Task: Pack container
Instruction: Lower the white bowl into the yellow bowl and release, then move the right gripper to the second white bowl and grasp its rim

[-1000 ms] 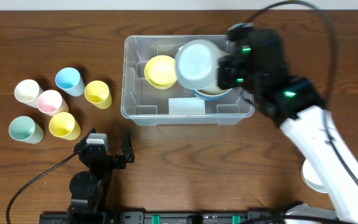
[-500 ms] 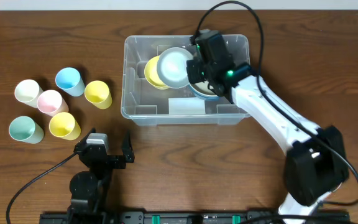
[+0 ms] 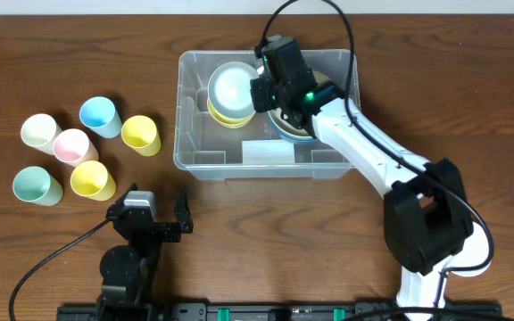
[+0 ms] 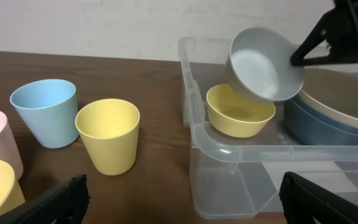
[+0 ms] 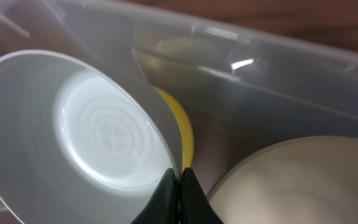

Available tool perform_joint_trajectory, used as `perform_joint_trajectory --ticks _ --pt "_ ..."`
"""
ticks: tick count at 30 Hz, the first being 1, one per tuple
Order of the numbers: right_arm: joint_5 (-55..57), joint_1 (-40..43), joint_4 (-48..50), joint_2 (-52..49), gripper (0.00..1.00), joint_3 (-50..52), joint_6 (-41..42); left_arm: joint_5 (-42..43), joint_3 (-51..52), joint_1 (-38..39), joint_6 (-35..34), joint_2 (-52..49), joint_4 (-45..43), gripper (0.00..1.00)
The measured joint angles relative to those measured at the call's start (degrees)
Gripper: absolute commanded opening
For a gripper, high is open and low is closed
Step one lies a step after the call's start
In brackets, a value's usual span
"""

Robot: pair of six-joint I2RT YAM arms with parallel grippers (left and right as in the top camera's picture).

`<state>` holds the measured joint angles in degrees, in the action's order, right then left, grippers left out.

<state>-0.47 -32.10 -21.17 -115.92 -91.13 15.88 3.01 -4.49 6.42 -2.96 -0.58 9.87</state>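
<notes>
Desk point(image 3: 266, 236): brown wood; we list from its near edge outward.
Left tool point(image 3: 150, 218): nearest item, well above the desk, fingers spread wide, nothing between them.
Cups point(image 3: 92, 178): we count six, upright, bunched on the left; green, two yellow, pink, white, blue.
Container point(image 3: 186, 156): clear bin at mid-desk, right of the cups and beyond the left tool; white label point(image 3: 266, 153) on its near wall.
Yellow bowl point(image 4: 240, 112): upright in the container's left part.
Blue bowl point(image 4: 328, 121): in the right part, a cream bowl nested inside.
White bowl point(image 3: 233, 86): tilted, mouth up, hanging over the yellow bowl; we cannot tell whether they touch.
Right tool point(image 5: 176, 182): over the container, above the blue bowl, pinched narrow on the white bowl's rim.
</notes>
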Motion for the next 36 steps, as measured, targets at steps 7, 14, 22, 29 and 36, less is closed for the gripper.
perform_joint_trajectory --ticks 7,14,22,29,36 --pt "-0.4 -1.2 1.7 -3.1 0.58 0.0 0.0 0.0 0.0 0.0 0.0 0.0 0.0 0.98" --pt "-1.3 -1.5 -7.6 -3.1 0.62 -4.4 -0.3 0.0 0.0 0.0 0.0 0.0 0.0 0.98" --pt "0.7 -1.0 -38.4 -0.7 0.75 -26.1 -1.6 0.0 0.0 0.0 0.0 0.0 0.0 0.98" --pt "5.6 6.6 -58.8 11.7 0.79 -33.3 3.3 0.0 0.0 0.0 0.0 0.0 0.0 0.98" --pt "7.1 19.9 -71.2 16.9 0.75 -32.9 8.3 0.0 0.0 0.0 0.0 0.0 0.0 0.98"
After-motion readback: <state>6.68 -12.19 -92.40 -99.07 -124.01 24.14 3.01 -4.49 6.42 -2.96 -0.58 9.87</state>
